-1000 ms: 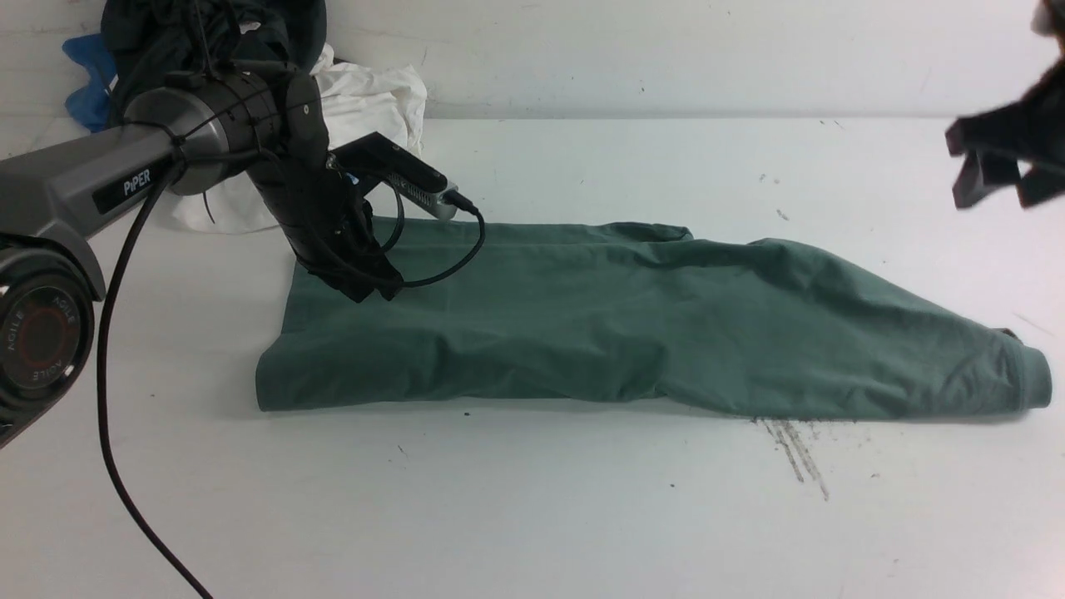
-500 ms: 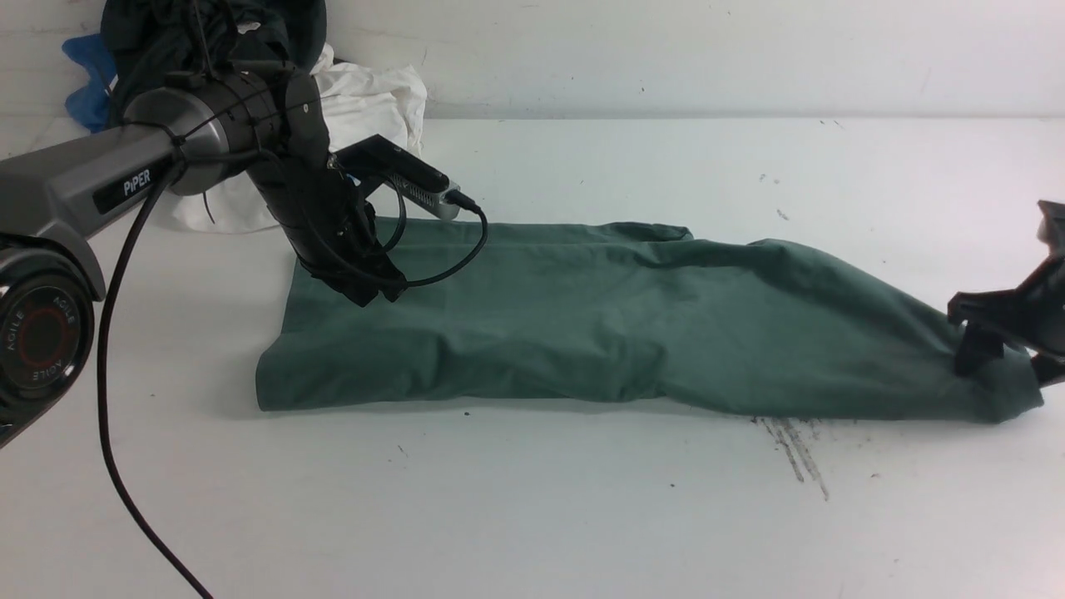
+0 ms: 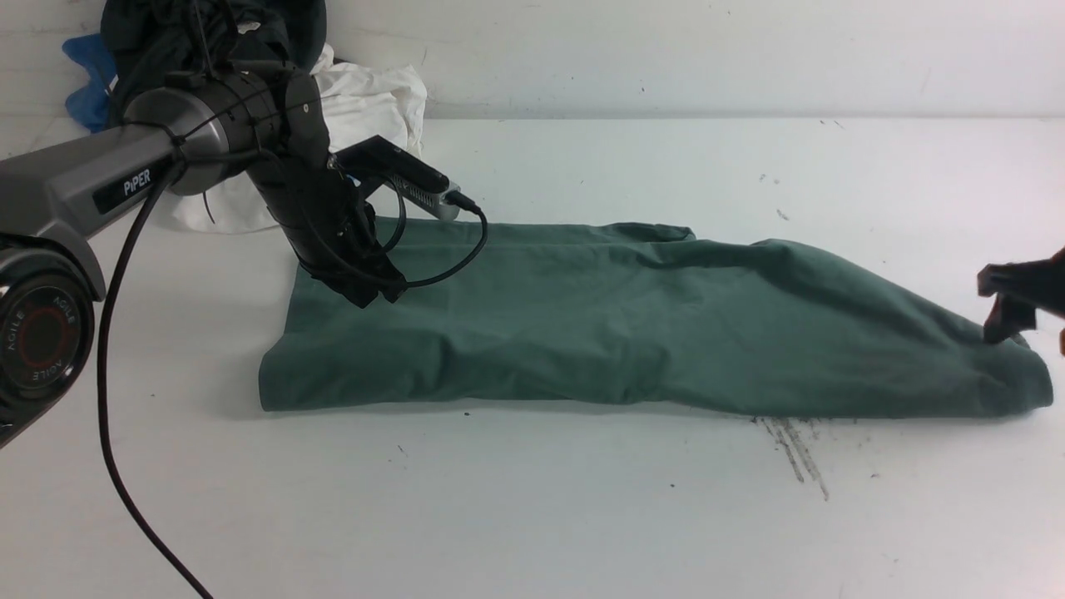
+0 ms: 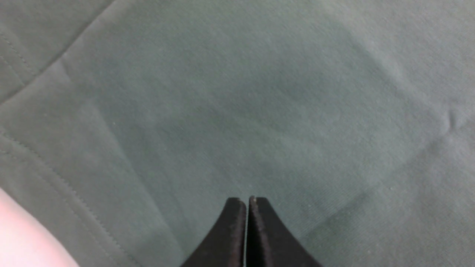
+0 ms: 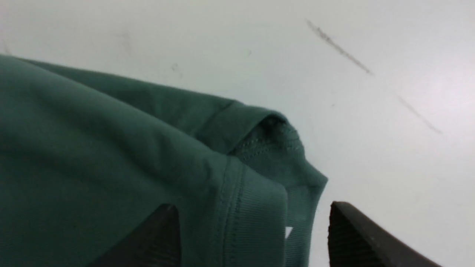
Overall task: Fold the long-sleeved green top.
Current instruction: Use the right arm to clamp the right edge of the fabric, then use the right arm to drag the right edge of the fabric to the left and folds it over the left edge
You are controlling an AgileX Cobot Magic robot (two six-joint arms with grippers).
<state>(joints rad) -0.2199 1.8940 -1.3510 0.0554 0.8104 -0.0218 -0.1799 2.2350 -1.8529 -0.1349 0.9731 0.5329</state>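
Before you: plain sage-green long-sleeved top (image 3: 632, 324), white table (image 3: 532, 524) with grey scuff streaks (image 3: 795, 453), plus a white garment (image 3: 378, 100), blue garment (image 3: 83, 91) and blackish garment (image 3: 158, 37).

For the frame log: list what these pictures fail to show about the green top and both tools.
- Right tool: front view's right edge cuts it off; wrist view shows it open astride the ribbed edge of the sage-green cotton long-sleeved top, contact unclear.
- Left tool: shut; front view shows its tips against the green cloth; pressing or hovering is unclear.
- Heap of dark, white and blue garments: partly behind left arm.
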